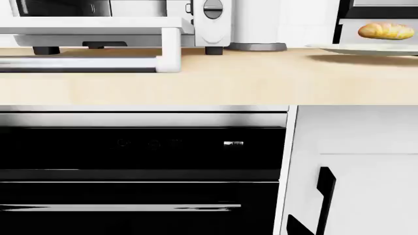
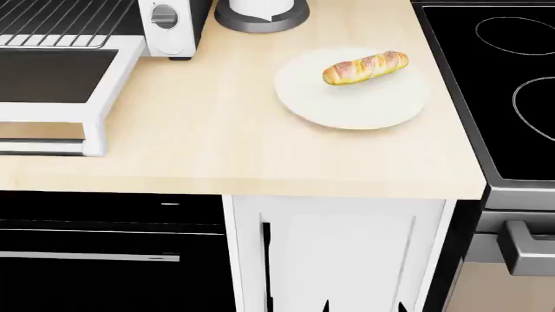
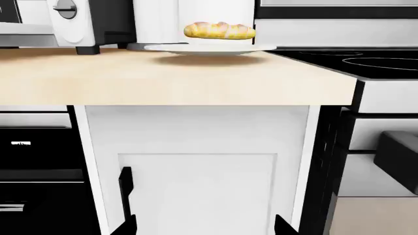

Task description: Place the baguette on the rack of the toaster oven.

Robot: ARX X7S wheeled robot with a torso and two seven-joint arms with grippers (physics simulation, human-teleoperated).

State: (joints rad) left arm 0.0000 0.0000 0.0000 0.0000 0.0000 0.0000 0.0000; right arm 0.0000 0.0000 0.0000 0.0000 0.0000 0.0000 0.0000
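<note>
Baguette (image 2: pixel 365 67) on plate (image 2: pixel 351 107); no tool touching it.

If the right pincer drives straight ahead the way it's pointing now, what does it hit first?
Probably the white cabinet door under the counter edge, not the baguette, which sits higher on its plate. Depth is unclear.

Looking matt, pale wood: the countertop (image 2: pixel 217 143). Shining glossy black beside it: the stove (image 2: pixel 485 78). Gleaming smooth white on the countertop: the plate (image 2: pixel 347 107), the toaster oven (image 2: pixel 169 26). Showing thin dark metal wire: the rack (image 2: pixel 61 23).
</note>
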